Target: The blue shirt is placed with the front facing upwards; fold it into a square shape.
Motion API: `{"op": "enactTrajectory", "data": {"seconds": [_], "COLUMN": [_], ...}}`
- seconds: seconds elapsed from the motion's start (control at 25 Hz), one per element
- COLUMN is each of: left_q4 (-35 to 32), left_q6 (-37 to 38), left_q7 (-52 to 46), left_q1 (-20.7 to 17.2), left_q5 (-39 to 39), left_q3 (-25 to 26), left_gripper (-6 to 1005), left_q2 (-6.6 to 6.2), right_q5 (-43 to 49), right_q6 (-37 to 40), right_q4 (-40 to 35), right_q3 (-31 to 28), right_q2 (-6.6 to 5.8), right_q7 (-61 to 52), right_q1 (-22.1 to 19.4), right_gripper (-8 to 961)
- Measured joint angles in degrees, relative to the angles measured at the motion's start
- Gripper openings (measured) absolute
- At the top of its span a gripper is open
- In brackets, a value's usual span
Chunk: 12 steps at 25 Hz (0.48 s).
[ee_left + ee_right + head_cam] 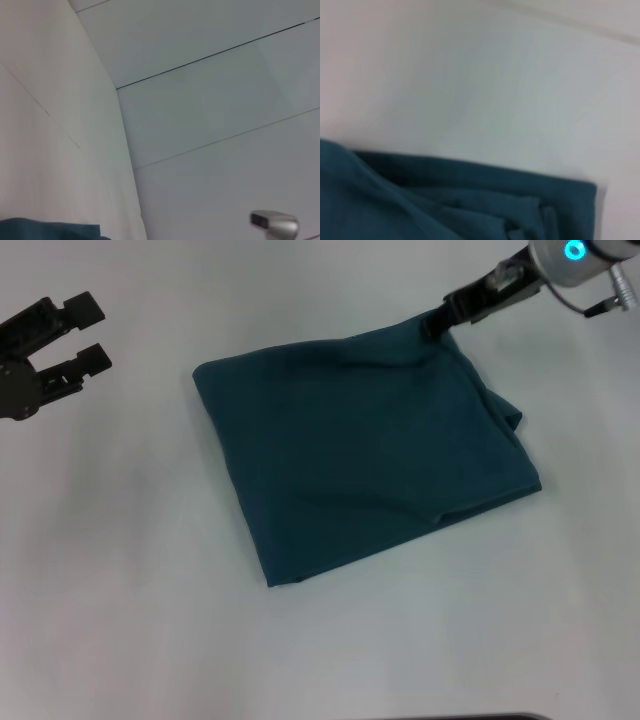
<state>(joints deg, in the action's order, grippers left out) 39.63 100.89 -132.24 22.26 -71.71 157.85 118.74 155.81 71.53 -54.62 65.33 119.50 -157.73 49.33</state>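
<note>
Teal-blue cloth, the blue shirt (365, 455) lies folded into a rough square at the middle of the pale tabletop (120, 590). The right tool (437, 325) is clamped on its far right corner. The left tool (92, 335) hangs at the far left, well apart, fingers spread.

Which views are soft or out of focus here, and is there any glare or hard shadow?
Head view: sharp, even light, no glare, only a faint shadow under the blue shirt; right gripper at its far corner, left gripper off to the side. Right wrist view: blurred throughout. Left wrist view: clear, flat light.
</note>
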Motion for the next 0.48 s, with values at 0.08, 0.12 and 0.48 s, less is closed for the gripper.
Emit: {"op": "enactTrajectory", "data": {"seconds": [0.08,0.12,0.48], "left_q4": [0.0,0.0,0.0], "left_q6": [0.0,0.0,0.1], "left_q7": [0.0,0.0,-0.1], "left_q1": [0.0,0.0,-0.4], "left_q5": [0.0,0.0,0.0], "left_q3": [0.0,0.0,0.0], "left_gripper": [878,877,877], "left_q2": [0.0,0.0,-0.05], "right_q5": [-1.2,-2.5,-13.1], "right_q6": [1.7,2.8,11.6], "right_q4": [-4.0,-5.8,-5.3], "right_q3": [-0.3,-0.6,-2.7], "right_q2": [0.04,0.02,-0.52], "right_q7": [-0.3,-0.3,3.2], "right_q1": [-1.4,-2.1,-2.4], "right_gripper": [718,718,718]}}
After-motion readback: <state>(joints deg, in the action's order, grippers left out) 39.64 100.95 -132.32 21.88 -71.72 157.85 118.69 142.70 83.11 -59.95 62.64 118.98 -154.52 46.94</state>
